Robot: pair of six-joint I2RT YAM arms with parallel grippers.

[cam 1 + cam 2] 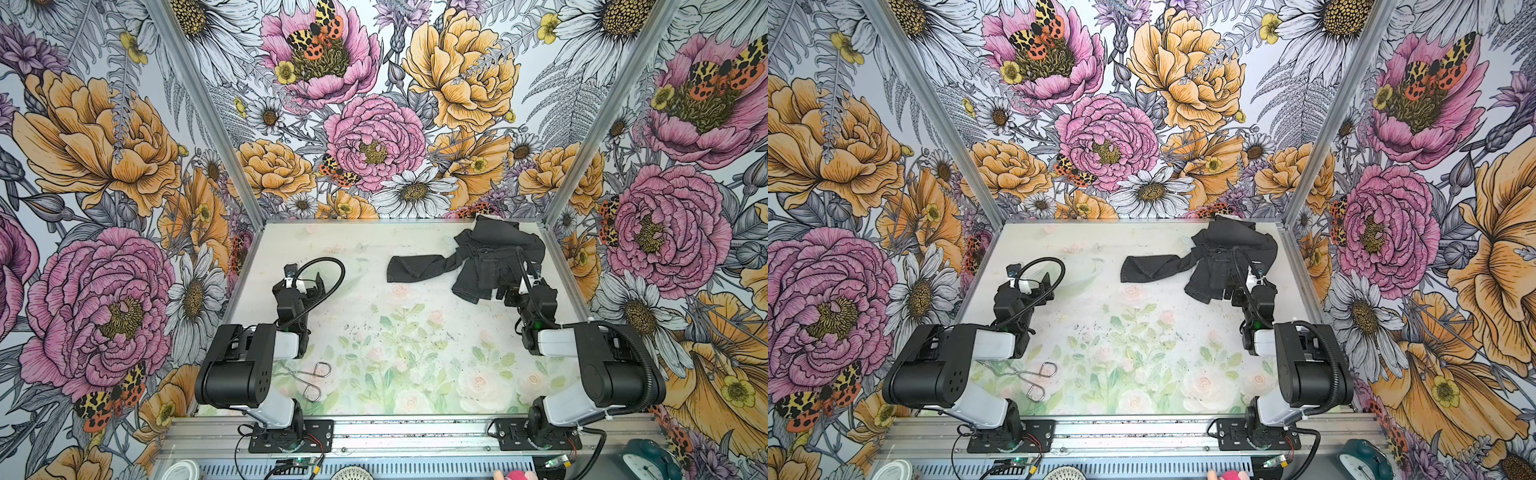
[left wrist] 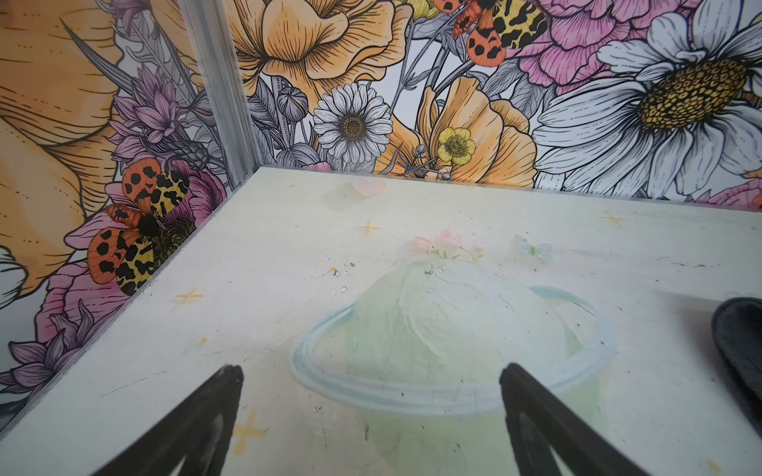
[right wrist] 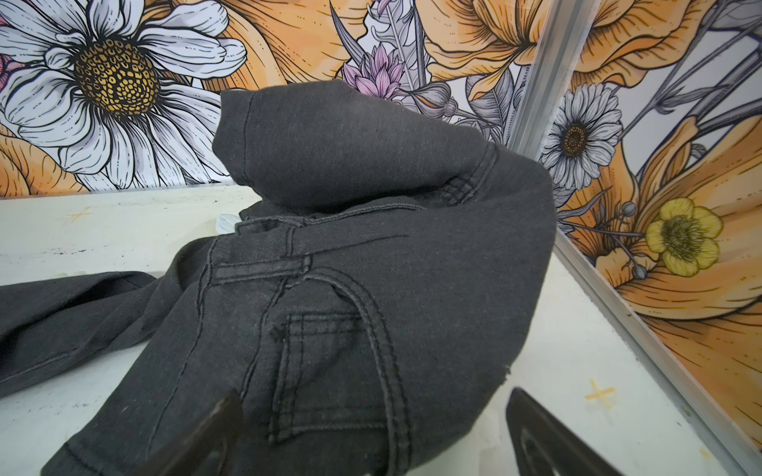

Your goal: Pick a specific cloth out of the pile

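The left gripper (image 2: 371,371) hangs with its jaws wide over bare bench (image 1: 374,332), holding nothing and well apart from the clothing. Wire tongs (image 1: 309,378) lie near that arm's base. Further right, the pile (image 1: 490,257) sits in the far right corner, one jeans leg (image 1: 415,268) stretched toward the middle. Of the cloth (image 1: 1231,216), only a white sliver seems to show at the heap's back edge; the rest appears buried. The right gripper (image 3: 373,397), jaws spread and empty, hovers at the heap's near side over a jeans pocket. The step looks like the approach. Next, the dark denim probably needs lifting aside to expose the white fabric.
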